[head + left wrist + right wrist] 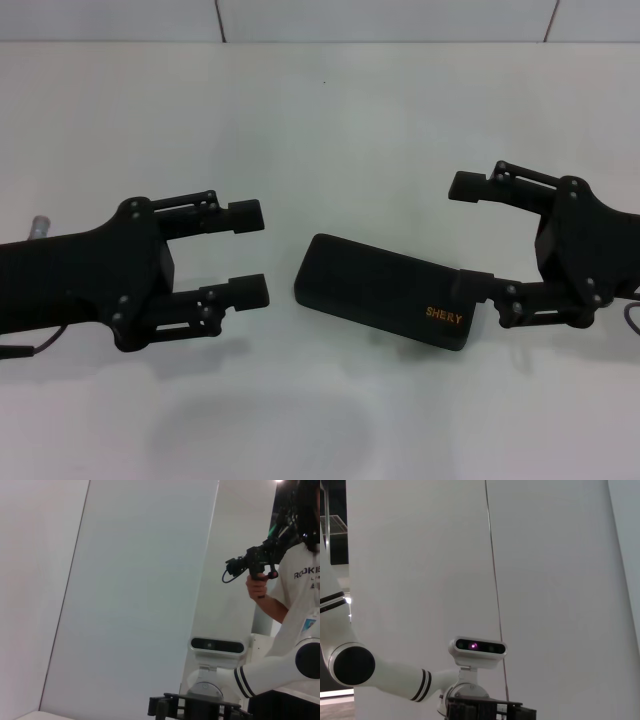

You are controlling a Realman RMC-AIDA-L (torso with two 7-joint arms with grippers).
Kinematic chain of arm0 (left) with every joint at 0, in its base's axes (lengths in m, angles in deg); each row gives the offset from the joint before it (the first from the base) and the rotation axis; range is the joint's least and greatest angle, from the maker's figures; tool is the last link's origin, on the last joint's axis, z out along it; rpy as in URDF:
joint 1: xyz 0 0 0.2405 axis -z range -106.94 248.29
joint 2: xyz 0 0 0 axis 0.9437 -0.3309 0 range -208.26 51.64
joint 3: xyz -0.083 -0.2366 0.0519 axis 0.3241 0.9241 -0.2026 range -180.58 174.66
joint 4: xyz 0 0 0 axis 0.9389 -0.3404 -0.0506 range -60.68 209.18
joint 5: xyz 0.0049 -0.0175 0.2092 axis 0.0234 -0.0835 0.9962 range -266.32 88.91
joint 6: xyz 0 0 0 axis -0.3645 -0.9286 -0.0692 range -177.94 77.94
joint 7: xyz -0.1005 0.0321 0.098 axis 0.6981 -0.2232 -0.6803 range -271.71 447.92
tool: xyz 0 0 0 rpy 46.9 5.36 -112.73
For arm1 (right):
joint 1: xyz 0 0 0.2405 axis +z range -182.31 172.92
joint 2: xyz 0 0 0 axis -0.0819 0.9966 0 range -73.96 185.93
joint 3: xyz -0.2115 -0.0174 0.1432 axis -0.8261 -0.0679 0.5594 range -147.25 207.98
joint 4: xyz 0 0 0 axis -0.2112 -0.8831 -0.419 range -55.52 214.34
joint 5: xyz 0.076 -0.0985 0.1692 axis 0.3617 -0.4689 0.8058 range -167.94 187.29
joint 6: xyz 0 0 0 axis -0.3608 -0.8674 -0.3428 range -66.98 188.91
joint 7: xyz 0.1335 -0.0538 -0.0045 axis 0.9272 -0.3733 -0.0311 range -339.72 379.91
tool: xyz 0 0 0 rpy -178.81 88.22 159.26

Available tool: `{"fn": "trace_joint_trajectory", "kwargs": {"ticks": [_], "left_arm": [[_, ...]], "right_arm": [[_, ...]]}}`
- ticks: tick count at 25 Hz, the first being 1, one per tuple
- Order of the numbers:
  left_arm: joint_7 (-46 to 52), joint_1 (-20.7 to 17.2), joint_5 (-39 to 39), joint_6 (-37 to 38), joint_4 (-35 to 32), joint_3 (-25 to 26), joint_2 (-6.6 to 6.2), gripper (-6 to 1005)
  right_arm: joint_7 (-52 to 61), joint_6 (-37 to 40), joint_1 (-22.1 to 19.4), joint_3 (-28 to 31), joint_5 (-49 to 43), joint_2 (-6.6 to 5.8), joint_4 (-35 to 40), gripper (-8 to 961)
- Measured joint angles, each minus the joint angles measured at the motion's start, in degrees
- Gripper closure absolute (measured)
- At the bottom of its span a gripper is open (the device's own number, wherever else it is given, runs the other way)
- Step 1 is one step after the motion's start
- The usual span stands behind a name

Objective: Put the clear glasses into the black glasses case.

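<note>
The black glasses case (385, 290) lies closed on the white table (320, 110) in the head view, orange lettering toward its right end. The clear glasses are not visible in any view. My left gripper (255, 252) hovers open just left of the case, fingers pointing at it, with nothing between them. My right gripper (472, 238) is open at the case's right end; its lower finger (500, 292) overlaps the case's far right corner in the head view but is well above it, while the upper finger is well clear of it.
A small metal cylinder (38, 224) pokes out behind my left arm. A person (300, 580) holding a hand-held device stands beside the robot in the left wrist view. White wall panels (545, 580) fill both wrist views.
</note>
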Motion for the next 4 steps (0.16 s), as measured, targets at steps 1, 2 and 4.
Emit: {"fn": "trace_joint_trajectory", "kwargs": {"ticks": [1,2,4], "left_arm": [[0.0,0.0,0.0,0.0,0.0,0.0,0.05,301],[0.0,0.0,0.0,0.0,0.0,0.0,0.1,301],[0.0,-0.1,0.0,0.0,0.1,0.0,0.19,301]], "right_arm": [[-0.1,0.0,0.0,0.0,0.0,-0.01,0.0,68],[-0.2,0.0,0.1,0.0,0.0,-0.01,0.0,68],[-0.2,-0.1,0.2,-0.2,0.0,-0.02,0.0,68]]}}
